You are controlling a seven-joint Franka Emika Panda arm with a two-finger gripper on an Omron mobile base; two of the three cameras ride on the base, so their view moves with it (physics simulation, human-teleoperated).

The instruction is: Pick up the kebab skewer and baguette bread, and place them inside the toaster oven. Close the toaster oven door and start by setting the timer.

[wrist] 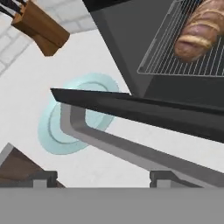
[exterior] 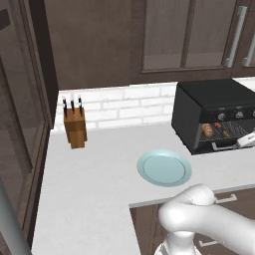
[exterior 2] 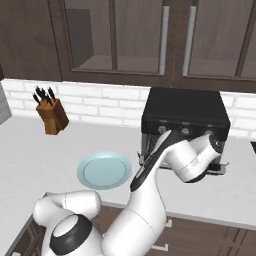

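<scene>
Both base views overlook the toaster oven; hand view looks down at it up close.

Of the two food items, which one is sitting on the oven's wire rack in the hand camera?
The baguette bread, the plump brown loaf with lighter slashes, lies on the wire rack inside the toaster oven. The kebab skewer is thinner, with small chunks.

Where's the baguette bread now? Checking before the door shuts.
In the hand view the baguette bread lies on the wire rack inside the toaster oven, above the open door.
</scene>
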